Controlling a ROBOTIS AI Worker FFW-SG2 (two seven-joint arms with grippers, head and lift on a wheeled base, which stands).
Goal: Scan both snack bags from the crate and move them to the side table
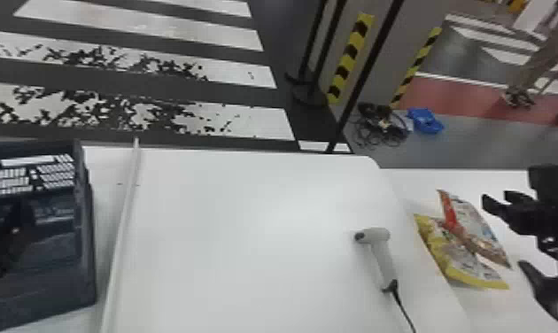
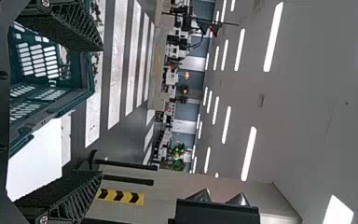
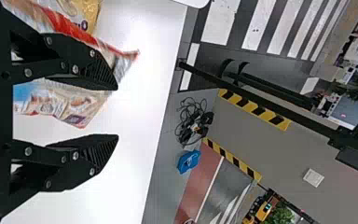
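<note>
snack bags (image 1: 459, 241) overlapping on side table (image 1: 490, 310), near right gripper (image 1: 503, 234), jaws partly open.

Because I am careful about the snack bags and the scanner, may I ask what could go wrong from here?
The red-and-white bag lies partly over the yellow bag on the side table; the right gripper, jaws open close by, could bump one and shift both.

The scanner lies near the white table's edge; an arm catching its cord might drag it off.
</note>
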